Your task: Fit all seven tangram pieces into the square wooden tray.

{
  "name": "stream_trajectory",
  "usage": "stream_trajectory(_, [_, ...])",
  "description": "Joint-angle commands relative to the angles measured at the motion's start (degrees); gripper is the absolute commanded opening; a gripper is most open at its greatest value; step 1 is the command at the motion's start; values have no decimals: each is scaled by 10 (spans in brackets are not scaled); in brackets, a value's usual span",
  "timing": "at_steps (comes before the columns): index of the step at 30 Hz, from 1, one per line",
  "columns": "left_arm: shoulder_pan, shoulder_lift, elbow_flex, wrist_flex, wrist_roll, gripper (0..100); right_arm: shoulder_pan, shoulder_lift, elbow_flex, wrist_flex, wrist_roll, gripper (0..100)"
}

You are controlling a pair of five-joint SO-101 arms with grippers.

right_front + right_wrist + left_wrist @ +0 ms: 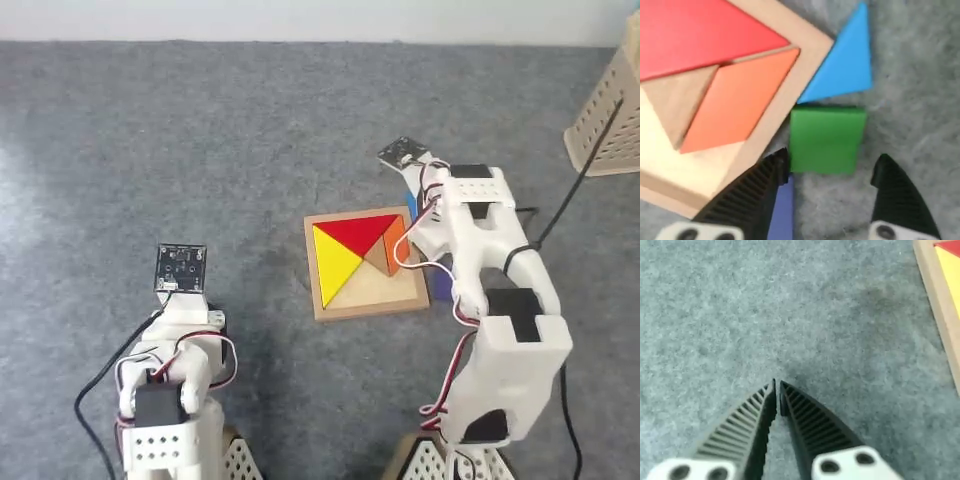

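Hovering clenched, the left gripper (777, 385) is facing the carpet (790, 300) left of the wooden tray (370, 308). Just off the tray's right edge, the right gripper (834, 157) is gaping over the green square (826, 140), beside the blue triangle (845, 60).

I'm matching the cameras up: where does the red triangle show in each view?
High view: red triangular wooden piece, along the square wooden tray's far side.
Left wrist view: red piece, a sliver inside the rim.
Right wrist view: red piece, large, beside the orange parallelogram.
Shared landmark: the tray's rim.
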Motion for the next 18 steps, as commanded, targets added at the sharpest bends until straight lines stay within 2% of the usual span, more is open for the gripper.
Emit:
stream_trajectory(1, [4,-9,-7,7,4,12,4,-4,-9,-12,-3,206])
stream_trajectory(8, [4,-9,-7,7,4,12,9,-5,-10,-17,-6,87])
stream_trajectory(18, [4,-9,-7,7,4,12,2,-218,-5,110,-8,73])
